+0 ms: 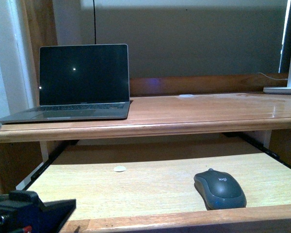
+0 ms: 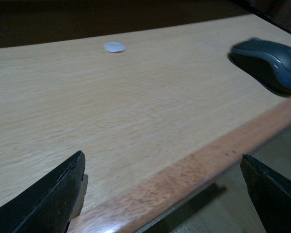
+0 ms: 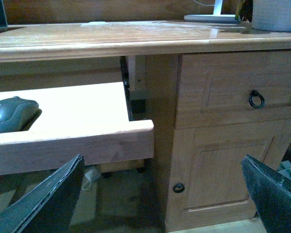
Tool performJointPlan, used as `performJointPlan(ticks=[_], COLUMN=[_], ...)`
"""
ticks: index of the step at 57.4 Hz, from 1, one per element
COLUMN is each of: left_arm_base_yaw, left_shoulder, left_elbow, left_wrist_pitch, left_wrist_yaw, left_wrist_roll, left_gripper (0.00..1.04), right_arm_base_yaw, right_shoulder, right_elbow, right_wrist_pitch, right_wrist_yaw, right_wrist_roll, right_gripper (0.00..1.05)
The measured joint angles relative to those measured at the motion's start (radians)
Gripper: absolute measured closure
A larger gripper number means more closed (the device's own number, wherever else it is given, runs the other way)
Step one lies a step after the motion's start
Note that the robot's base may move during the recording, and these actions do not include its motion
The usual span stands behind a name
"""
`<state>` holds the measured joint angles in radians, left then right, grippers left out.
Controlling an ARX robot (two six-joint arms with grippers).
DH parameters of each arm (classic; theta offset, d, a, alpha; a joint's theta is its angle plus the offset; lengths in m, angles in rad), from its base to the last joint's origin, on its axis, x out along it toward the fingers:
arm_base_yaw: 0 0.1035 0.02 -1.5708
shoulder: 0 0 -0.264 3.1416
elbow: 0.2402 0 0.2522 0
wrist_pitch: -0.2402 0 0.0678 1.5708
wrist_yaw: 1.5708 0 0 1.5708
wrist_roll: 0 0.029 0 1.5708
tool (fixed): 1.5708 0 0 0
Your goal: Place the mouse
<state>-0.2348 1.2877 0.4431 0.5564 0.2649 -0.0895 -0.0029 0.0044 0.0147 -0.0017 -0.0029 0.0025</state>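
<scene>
Mouse (image 1: 219,189) is on the pull-out tray (image 1: 136,184), right side, just behind the front lip, logo end facing away from me. Nothing is touching it, so it's not picked yet.

Both tools are empty:
- left tool (image 2: 161,155): released, jaws wide apart, over the tray's front edge on the left side, with the mouse well off toward the right
- right tool (image 3: 162,158): also released, jaws wide, out past the tray's right end and apparently lower than it, facing the cabinet front (image 3: 228,92). The mouse is only just in its view.

Around it, there's a small white disc (image 1: 119,169) on the tray to the left of the mouse and well apart from it. The laptop (image 1: 82,82) is open on the upper surface (image 1: 199,109), left end, screen dark. The rest of that surface to the right looks mostly bare.

My read is that this is the reach phase — the grasp hasn't started. The task doesn't name the drop spot. I'd guess the surface beside the laptop.

Next move as I see it:
- the right tool is on the mouse's side, so bring it up over the tray lip
- straddle the dome across its narrow width and close low on the flanks — the top is rounded and matte, so a high pinch could slip
- lift clear of the overhanging edge above before going up
</scene>
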Motion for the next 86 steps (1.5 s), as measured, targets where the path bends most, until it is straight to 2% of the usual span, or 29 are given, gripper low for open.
performJointPlan(ticks=[12,14,17,20,27,41,45,54,57,61,62,63,64,67,72,79,86], left_arm_base_yaw=[-0.001,-0.021,-0.034,-0.016,0.039,0.098,0.114,0.139,0.179,0.212,0.224,0.226,0.226,0.229,0.23,0.23,0.23], left_shoulder=[-0.018,-0.006,0.005,-0.024,-0.145,-0.282,-0.297,-0.397,-0.444,-0.486,-0.51,-0.529,-0.533,-0.597,-0.681,-0.749,-0.825], left_elbow=[-0.001,-0.02,-0.093,-0.163,-0.251,-0.337,-0.371,-0.405,-0.41,-0.415,-0.417,-0.419,-0.42,-0.43,-0.435,-0.435,-0.436], left_wrist_pitch=[0.0,0.069,0.279,0.398,0.386,0.335,0.359,0.279,0.244,0.206,0.185,0.17,0.166,0.111,0.035,-0.028,-0.099], left_wrist_yaw=[-0.014,-0.099,-0.344,-0.483,-0.451,-0.395,-0.381,-0.355,-0.293,-0.275,-0.274,-0.274,-0.274,-0.265,-0.264,-0.265,-0.265], left_wrist_roll=[-0.028,-0.013,0.031,0.053,0.069,0.074,0.077,0.078,0.078,0.079,0.079,0.079,0.078,0.079,0.079,0.079,0.079], left_gripper=[0.08,0.12,0.23,0.36,0.65,1.02,1.02,1.02,1.02,1.02,1.02,1.02,1.02,1.02,1.02,1.02,1.02], right_arm_base_yaw=[0.0,0.0,0.0,0.0,0.0,0.0,0.0,0.0,0.0,-0.021,-0.009,0.008,0.018,0.09,0.124,0.163,0.26], right_shoulder=[0.0,0.0,0.0,0.0,0.0,0.0,0.0,0.0,0.0,0.045,0.098,0.14,0.164,0.373,0.662,0.821,0.925], right_elbow=[0.0,0.0,0.0,0.0,0.0,0.0,0.0,0.0,0.0,0.001,0.003,0.004,0.005,0.03,0.11,0.194,0.262], right_wrist_pitch=[0.0,0.0,0.0,0.0,0.0,0.0,0.0,0.0,0.0,0.051,0.111,0.154,0.178,0.373,0.613,0.67,0.669], right_wrist_yaw=[0.0,0.0,-0.001,0.001,0.0,0.0,0.0,0.0,-0.001,-0.148,-0.201,-0.209,-0.208,-0.168,-0.087,-0.043,0.014], right_wrist_roll=[0.0,0.0,0.0,0.0,0.0,0.0,0.0,0.0,0.0,0.044,0.064,0.073,0.077,0.09,0.09,0.089,0.065], right_gripper=[0.07,0.07,0.07,0.07,0.07,0.07,0.07,0.07,0.07,0.07,0.07,0.07,0.07,0.07,0.07,0.07,0.07])
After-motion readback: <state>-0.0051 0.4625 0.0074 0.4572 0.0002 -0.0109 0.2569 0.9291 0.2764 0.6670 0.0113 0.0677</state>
